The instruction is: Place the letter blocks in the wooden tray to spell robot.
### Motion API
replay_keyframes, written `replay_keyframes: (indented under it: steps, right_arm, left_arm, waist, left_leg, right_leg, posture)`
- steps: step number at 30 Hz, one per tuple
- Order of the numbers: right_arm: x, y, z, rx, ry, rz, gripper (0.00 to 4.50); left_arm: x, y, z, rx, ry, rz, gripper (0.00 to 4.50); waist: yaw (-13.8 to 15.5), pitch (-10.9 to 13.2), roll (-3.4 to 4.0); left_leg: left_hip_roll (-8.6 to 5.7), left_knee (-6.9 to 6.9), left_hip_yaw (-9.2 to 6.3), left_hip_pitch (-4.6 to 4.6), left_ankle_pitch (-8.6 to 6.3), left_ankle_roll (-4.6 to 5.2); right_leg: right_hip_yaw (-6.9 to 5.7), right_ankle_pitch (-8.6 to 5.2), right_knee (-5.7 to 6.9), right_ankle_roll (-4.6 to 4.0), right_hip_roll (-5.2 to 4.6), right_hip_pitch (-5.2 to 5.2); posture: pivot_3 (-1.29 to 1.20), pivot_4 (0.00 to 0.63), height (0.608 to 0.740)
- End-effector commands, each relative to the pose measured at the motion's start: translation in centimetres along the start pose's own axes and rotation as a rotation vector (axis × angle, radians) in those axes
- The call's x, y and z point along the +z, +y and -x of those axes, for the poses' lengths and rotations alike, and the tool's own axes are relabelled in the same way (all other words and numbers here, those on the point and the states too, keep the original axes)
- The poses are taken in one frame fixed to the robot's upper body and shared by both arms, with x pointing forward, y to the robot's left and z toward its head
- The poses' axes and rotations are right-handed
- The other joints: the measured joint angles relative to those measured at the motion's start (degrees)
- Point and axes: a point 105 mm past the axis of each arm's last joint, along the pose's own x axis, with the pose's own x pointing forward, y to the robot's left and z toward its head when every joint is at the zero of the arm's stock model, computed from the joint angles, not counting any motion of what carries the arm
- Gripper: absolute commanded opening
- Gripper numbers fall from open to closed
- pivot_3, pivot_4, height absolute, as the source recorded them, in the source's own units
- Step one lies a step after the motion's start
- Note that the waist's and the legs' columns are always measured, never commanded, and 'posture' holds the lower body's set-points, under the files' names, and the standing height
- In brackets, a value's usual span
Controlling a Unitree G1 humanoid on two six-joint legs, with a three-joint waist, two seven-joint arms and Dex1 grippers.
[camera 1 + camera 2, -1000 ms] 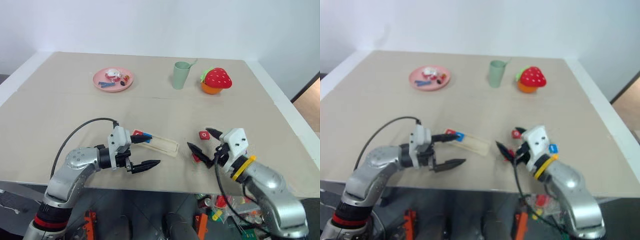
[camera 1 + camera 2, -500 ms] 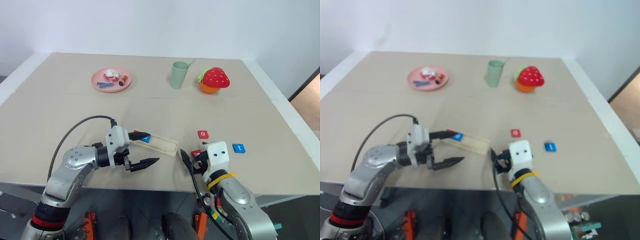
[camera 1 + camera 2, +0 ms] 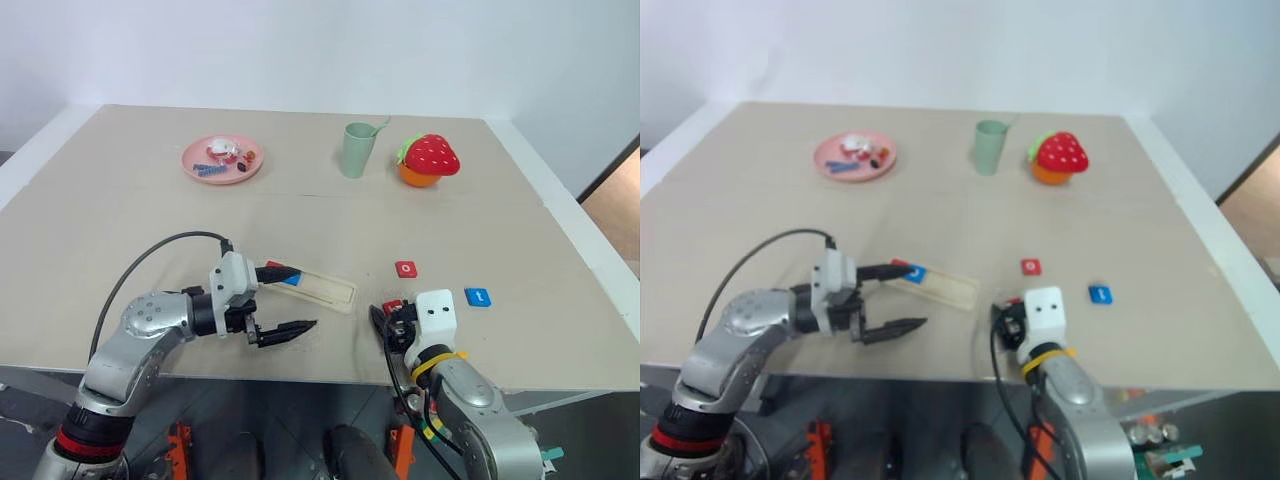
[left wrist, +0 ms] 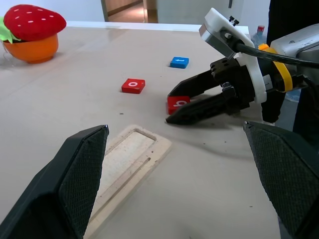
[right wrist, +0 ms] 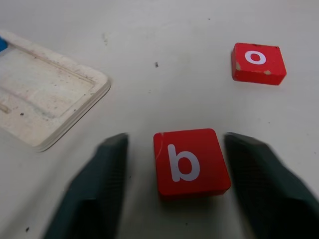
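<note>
1. Right tool [image 5: 172, 199] straddles the red b [image 5: 189, 162], fingers spread, not pinching it.
2. Left tool [image 3: 283, 300] gapes over the tray [image 3: 318, 288], which holds two blocks.
3. At one o'clock: red o [image 3: 406, 269], blue t [image 3: 478, 297], unplaced.

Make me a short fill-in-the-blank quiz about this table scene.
1. The red block between the right tool's fingers shows the letter ____.
2. The blue t block lies ____ the wooden tray.
3. The cup is colored ____.

Missing words: b; outside; green
</note>
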Motion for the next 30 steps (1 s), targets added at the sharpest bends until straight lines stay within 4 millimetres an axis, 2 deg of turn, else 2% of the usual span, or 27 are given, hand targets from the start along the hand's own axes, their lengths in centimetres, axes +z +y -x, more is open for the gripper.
replay_keyframes:
  steps: [1, 2, 5, 9, 11, 14, 23, 26, 30]
  right_arm:
    - [0.3, 0.0, 0.4, -0.027, 0.012, -0.038, 1.49]
    - [0.5, -0.1, 0.4, -0.040, 0.013, -0.051, 1.24]
    - [1.4, -0.6, 0.0, -0.104, 0.023, -0.082, 1.23]
    - [4.0, -2.5, -1.2, -0.293, -0.021, -0.169, 1.23]
    - [4.5, -3.3, -1.4, -0.409, -0.016, -0.228, 1.23]
    - [5.3, -4.0, -1.2, -0.514, -0.030, -0.213, 1.23]
    - [5.7, -4.1, -1.5, -0.577, -0.032, -0.244, 1.23]
    - [5.3, -3.4, -1.7, -0.533, -0.005, -0.260, 1.23]
    - [3.8, -3.0, -1.5, -0.507, 0.073, -0.285, 1.23]
  left_arm:
    - [1.0, -0.8, -0.2, -0.041, -0.020, -0.037, 4.50]
    - [1.0, -0.8, -0.1, -0.045, -0.018, -0.034, 4.50]
    - [0.9, -0.8, -0.1, -0.043, -0.015, -0.017, 4.50]
    - [0.8, -0.8, -0.3, -0.048, -0.014, -0.011, 4.50]
    - [0.8, -0.8, -0.4, -0.054, -0.015, -0.010, 4.50]
    - [0.9, -0.9, -0.6, -0.063, -0.016, -0.009, 4.50]
    - [0.8, -1.0, -1.2, -0.088, -0.024, 0.002, 4.50]
    - [0.8, -1.0, -1.3, -0.092, -0.023, 0.003, 4.50]
    - [0.7, -1.1, -1.4, -0.095, -0.024, 0.014, 4.50]
  waist:
    - [0.0, 0.0, 0.00]
    - [0.0, 0.0, 0.00]
    - [0.0, 0.0, 0.00]
    - [-0.1, 0.0, 0.02]
    - [-0.1, 0.0, 0.01]
    - [0.0, 0.0, 0.00]
    - [-0.2, 0.0, 0.01]
    - [-0.2, 0.0, 0.01]
    - [-0.2, 0.0, 0.01]
  left_leg:
    - [0.00, 0.00, 0.00, 0.00, 0.00, 0.00]
    - [0.00, -0.01, -0.01, 0.00, 0.00, 0.00]
    - [0.01, -0.03, -0.03, 0.01, 0.00, 0.00]
    - [0.02, -0.02, -0.02, -0.01, 0.01, 0.00]
    - [0.00, -0.03, -0.04, -0.04, 0.01, -0.02]
    - [-0.03, -0.16, -0.05, -0.09, 0.01, -0.02]
    - [-0.06, -0.67, -0.04, -0.40, -0.03, -0.09]
    - [-0.04, -0.69, -0.11, -0.41, -0.03, -0.09]
    - [-0.06, -0.65, -0.08, -0.41, -0.02, -0.09]
  right_leg:
    - [0.00, 0.00, 0.00, 0.00, 0.00, 0.00]
    - [-0.01, 0.00, 0.00, 0.00, 0.01, 0.00]
    - [-0.02, -0.01, 0.00, -0.02, 0.01, -0.01]
    - [0.01, 0.00, 0.00, -0.04, -0.01, -0.06]
    - [0.04, 0.04, 0.00, -0.04, -0.01, -0.14]
    - [-0.02, -0.03, -0.05, 0.01, -0.04, -0.13]
    - [-0.03, -0.05, 0.00, 0.09, 0.06, -0.72]
    - [-0.11, -0.06, 0.01, 0.06, 0.08, -0.72]
    - [-0.09, -0.05, 0.01, 0.07, 0.04, -0.70]
  posture:
    - [0.00, 0.150, 0.740]
    - [0.00, 0.150, 0.740]
    - [0.00, 0.150, 0.740]
    - [0.00, 0.150, 0.740]
    - [0.00, 0.150, 0.740]
    - [0.00, 0.150, 0.740]
    - [0.00, 0.150, 0.740]
    - [0.00, 0.150, 0.740]
    - [0.00, 0.150, 0.740]
